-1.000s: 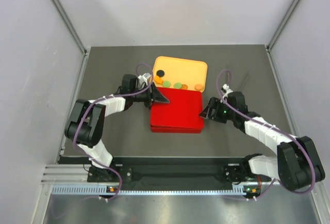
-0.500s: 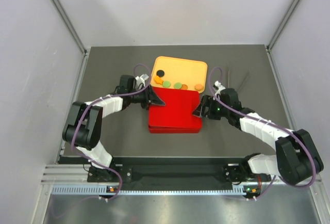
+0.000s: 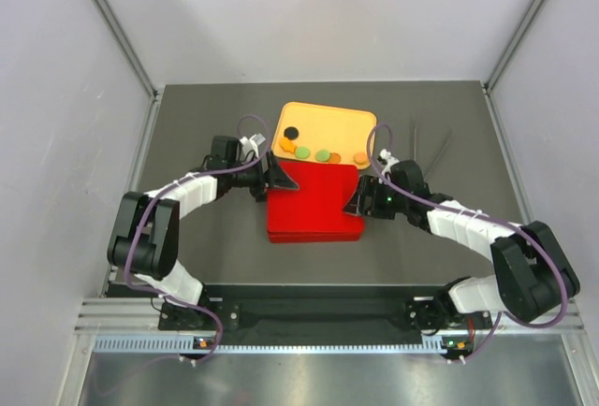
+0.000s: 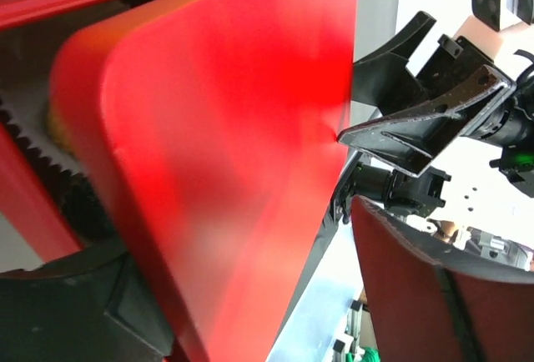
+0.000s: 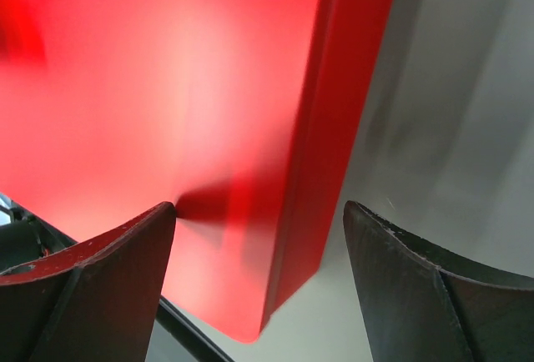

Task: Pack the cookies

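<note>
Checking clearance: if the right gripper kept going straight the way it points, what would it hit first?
The red lid: its edge lies between the open fingers of the right gripper. Depth is hard to judge, but nothing else looks nearer.

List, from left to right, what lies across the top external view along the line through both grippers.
left gripper → red lid → right gripper
</note>
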Motion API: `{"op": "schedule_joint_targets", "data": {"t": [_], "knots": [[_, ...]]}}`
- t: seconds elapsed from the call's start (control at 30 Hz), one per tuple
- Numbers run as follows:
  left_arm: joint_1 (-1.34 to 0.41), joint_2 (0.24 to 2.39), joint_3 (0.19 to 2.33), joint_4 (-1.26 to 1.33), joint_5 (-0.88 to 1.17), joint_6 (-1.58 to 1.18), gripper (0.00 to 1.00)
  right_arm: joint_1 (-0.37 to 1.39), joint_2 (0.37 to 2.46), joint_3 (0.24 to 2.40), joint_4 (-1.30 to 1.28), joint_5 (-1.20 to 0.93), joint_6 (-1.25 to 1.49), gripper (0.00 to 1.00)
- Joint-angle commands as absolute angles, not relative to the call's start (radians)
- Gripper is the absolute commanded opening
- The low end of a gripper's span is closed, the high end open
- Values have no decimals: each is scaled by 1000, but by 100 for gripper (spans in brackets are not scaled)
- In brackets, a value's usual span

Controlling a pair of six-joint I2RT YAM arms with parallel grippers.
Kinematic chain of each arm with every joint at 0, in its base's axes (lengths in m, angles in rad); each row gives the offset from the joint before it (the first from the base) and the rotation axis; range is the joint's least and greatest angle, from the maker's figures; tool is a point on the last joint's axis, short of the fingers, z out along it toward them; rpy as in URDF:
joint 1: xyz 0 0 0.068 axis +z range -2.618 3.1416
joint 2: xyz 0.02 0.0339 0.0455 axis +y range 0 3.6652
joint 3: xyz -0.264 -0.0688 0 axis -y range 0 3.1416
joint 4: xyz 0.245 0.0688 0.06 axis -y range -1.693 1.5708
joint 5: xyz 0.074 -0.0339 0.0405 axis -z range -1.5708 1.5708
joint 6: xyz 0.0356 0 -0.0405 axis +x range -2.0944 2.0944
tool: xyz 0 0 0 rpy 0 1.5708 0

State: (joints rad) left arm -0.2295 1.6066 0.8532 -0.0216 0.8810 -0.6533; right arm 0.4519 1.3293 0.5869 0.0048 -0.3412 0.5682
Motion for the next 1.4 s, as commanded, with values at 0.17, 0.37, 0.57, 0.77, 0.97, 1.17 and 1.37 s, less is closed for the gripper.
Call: {"op": "schedule_joint_targets", "data": {"t": [0.17,0.37,0.57,0.77,0.97,1.17,1.37], "knots": [[-199,1546,888,-119,861,-580,68,486,1364,643,52,-341,561,81],[-172,1526,896,-185,830,-545,67,492,1376,652,52,-339,563,80],[-155,1502,907,-255,802,-514,67,495,1384,653,52,-341,563,80],[-124,1477,910,-302,776,-494,67,497,1390,660,52,-337,561,79],[-97,1457,913,-360,749,-465,67,502,1402,681,40,-339,561,79],[-87,1453,919,-419,695,-440,67,514,1411,710,11,-331,558,79],[-87,1434,902,-431,678,-426,80,535,1417,747,-43,-302,545,79]]}}
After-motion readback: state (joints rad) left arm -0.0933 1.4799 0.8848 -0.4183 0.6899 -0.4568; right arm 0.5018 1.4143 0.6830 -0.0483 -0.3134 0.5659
